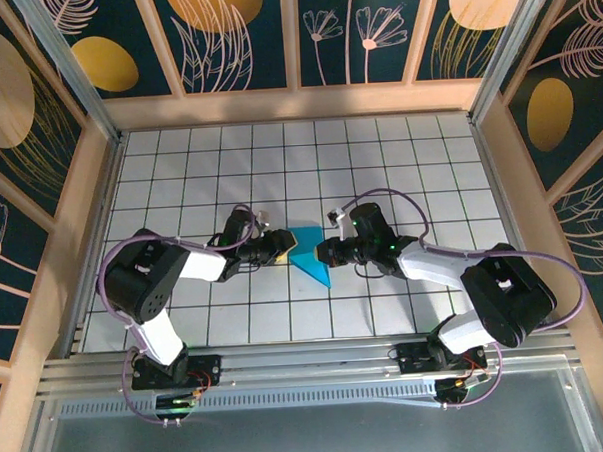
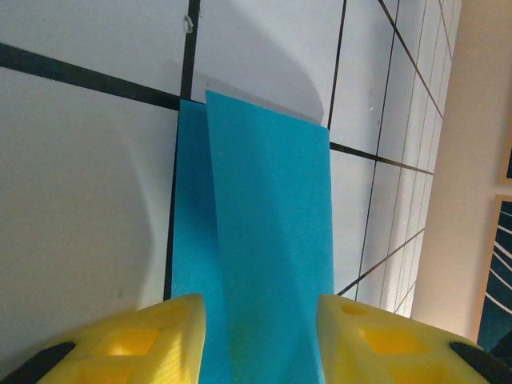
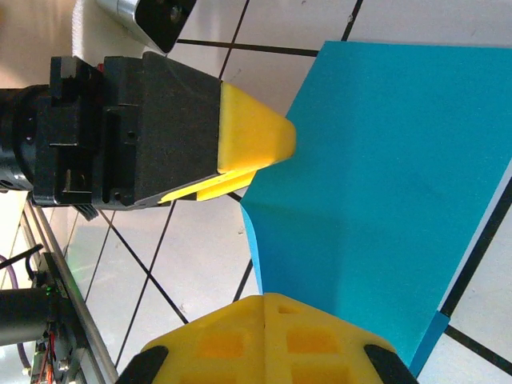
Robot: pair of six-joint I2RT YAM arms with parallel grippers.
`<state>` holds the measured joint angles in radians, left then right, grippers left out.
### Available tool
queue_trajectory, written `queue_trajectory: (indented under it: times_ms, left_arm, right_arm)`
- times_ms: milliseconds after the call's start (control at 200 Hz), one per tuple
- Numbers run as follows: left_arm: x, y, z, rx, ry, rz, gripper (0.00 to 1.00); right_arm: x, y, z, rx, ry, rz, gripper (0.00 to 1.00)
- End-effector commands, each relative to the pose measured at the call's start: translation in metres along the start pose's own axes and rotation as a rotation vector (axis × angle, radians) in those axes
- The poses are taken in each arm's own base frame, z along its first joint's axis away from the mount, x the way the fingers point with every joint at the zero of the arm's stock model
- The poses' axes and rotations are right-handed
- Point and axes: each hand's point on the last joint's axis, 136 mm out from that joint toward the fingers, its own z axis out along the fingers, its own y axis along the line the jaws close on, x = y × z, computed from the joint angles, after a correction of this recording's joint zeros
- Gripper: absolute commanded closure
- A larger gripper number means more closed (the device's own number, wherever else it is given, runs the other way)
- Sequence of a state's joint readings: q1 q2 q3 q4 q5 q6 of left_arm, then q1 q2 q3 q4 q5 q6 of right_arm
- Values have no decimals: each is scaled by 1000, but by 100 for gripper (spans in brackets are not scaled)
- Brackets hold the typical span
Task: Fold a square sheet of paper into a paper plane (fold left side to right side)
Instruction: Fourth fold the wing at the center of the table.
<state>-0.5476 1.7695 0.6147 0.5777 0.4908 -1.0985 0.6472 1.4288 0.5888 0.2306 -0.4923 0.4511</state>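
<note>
mid-fold: flap raised between both grippers

looks like the left-to-right fold step, not yet pressed flat. square sheet of paper [image 1: 308,256] at mid table [image 1: 399,162], between the two arms, already down to a smaller angular outline with a point toward the near edge. left gripper [image 1: 275,249] at the paper's left edge, right gripper [image 1: 328,253] at its right edge.

left: partly open, clamping nothing. in its wrist view, straddling a raised turquoise flap with the yellow fingers [image 2: 160,340], with a lower layer underneath and a gap to the flap at the left finger only.

right: shut, and judging from its wrist view, pinching the edge of the upper layer where the paper curves up off the tiles into the yellow pads [image 3: 268,340].

next, as a guess:
- calls for carrying the flap over and lining its edge up with the layer beneath before any pressing.
- thin paper, so a skewed pull risks a crooked crease.
- probably also calls for closing the left jaws on the flap or backing them clear first.

view differences:
- from the top: overall layout and both arms, but no layer detail near the fingers.
- from the left wrist: two distinct layers and the flap's shadow on the tiles.
- from the right wrist: side profile of the left gripper with its tip touching the paper's edge, plus a sliver of lower layer at the corner beside a tile line.
</note>
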Motion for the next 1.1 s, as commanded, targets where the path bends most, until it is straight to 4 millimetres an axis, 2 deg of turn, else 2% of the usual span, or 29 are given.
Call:
queue_trajectory:
  times_ms: [0,165,325,405,465,490,576,651,776,941,1096]
  left_arm:
    - [-6,-12,5,44,9,23,63]
    - [-12,-3,8,-12,-12,46,84]
    - [-14,-4,1,-33,-40,58,100]
    - [-14,-4,-5,-46,-58,53,100]
    - [-14,1,-8,-64,-74,30,100]
    - [-17,-6,-14,-48,-93,32,100]
    - [-18,-7,-23,-47,-127,-1,100]
    - [-18,-7,-28,-50,-151,-29,100]
    - [-19,-8,-34,-67,-170,-44,100]
    - [-18,-14,-34,-51,-169,-56,100]
    - [-19,-16,-34,-56,-173,-52,100]
  right_arm:
    - [-5,3,-5,-20,-30,-6,100]
    - [-5,-1,-8,-2,-35,8,100]
    - [-10,-17,-19,121,-57,18,73]
    - [-20,-25,-30,215,-83,15,63]
    - [-27,-28,-41,283,-102,18,60]
    - [-29,-28,-45,307,-106,17,59]
    - [-34,-29,-58,407,-118,16,60]
    - [-30,-26,-62,476,-101,19,68]
    - [-10,-9,-51,561,-44,-28,71]
    - [18,10,-21,618,23,-78,71]
    - [33,13,6,717,72,-151,66]
